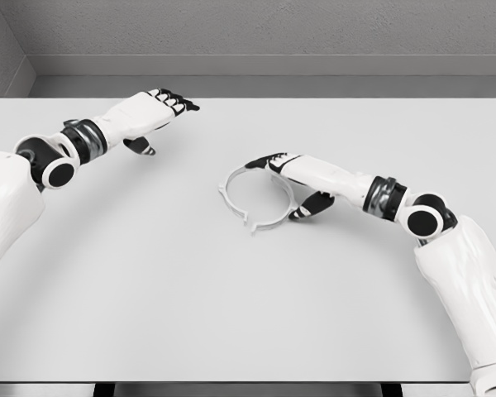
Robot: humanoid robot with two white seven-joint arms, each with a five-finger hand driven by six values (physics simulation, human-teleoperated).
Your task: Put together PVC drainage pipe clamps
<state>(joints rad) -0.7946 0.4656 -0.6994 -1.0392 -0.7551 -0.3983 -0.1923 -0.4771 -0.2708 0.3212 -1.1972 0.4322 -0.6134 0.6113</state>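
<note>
1. Here, only one task thing: a white pipe clamp ring [256, 197] lying flat on the pale grey desk [231, 314], roughly mid-desk, with small tabs jutting from its rim at the near side and the left side.
2. No container anywhere; nothing inside the ring but bare desk.
3. Right robot hand [283, 178] at the ring's right edge, fingers stretched over the far right part of the rim, thumb angled down just outside the near right part.
4. Cannot tell whether fingers and thumb truly pinch the rim or merely rest on and beside it.
5. Left robot hand [161, 112] well apart from the ring, up and to the left of it, hanging over the desk near the far edge; fingers loosely extended, thumb dropped below the palm, holding nothing.
6. Grey wall [256, 33] beyond the ring, behind the desk's far edge.
7. Ring's right rim partly hidden under the right fingers.
8. Right upper arm cut off at the frame's lower right corner, left at the left edge.
</note>
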